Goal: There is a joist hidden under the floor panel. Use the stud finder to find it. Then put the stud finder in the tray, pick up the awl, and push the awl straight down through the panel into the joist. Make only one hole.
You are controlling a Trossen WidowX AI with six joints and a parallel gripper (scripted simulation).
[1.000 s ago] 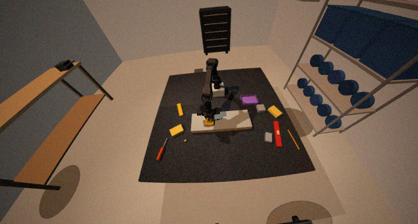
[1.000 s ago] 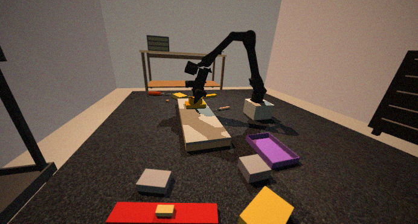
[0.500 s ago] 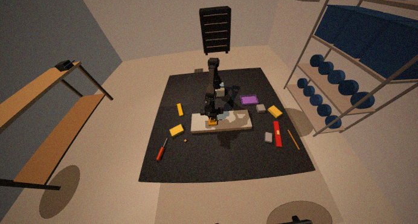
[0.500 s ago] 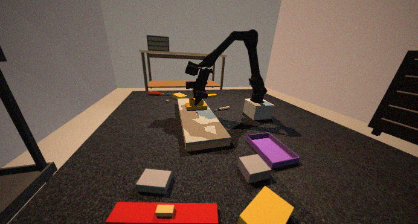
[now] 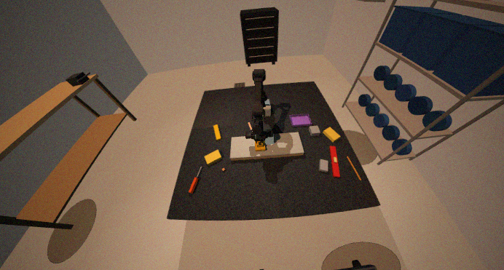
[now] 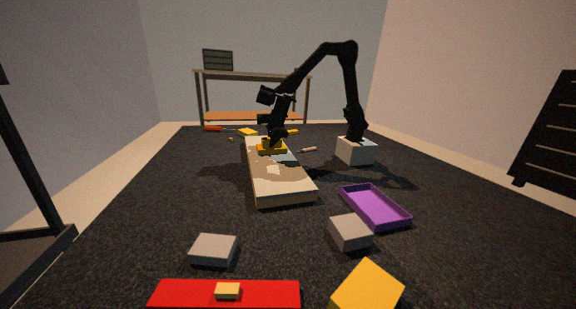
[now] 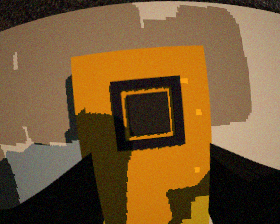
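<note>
Top view: the arm reaches from its base block onto the pale panel [image 5: 266, 148], which lies on the dark mat [image 5: 273, 190]. The gripper [image 5: 259, 138] is closed on the stud finder [image 5: 260, 146], a small orange block sitting on the panel left of its middle. Purple tray [image 5: 301, 120] lies on the mat beyond the panel's right end, apart from it. A thin pinkish tool, probably the awl [image 5: 250, 126], shows just left of the arm, beyond the panel; too small to be sure.

Exterior view: the gripper [image 6: 275, 142] points down and clamps the stud finder [image 6: 271, 147] from above. The finder is a flat orange-yellow slab with a raised part under the jaws, lying flat on the panel's [image 6: 279, 180] far portion. Patchy tan, grey and white shading covers the panel's middle. The awl [image 6: 308, 149], with a light handle, lies on the mat between panel and arm base. The tray [image 6: 374, 206], a shallow box with a purple rim, is on the mat near the panel's near right corner, with nothing in it.

Wrist view: the stud finder [image 7: 147, 156] fills the centre. It has an orange face with a dark square frame around a dark window, small lighter dots at its right edge and a yellower lower end. Dark finger [image 7: 47, 223] masses flank it low on both sides, partly spread across its width. The panel [image 7: 257, 63] lies beneath.
</note>
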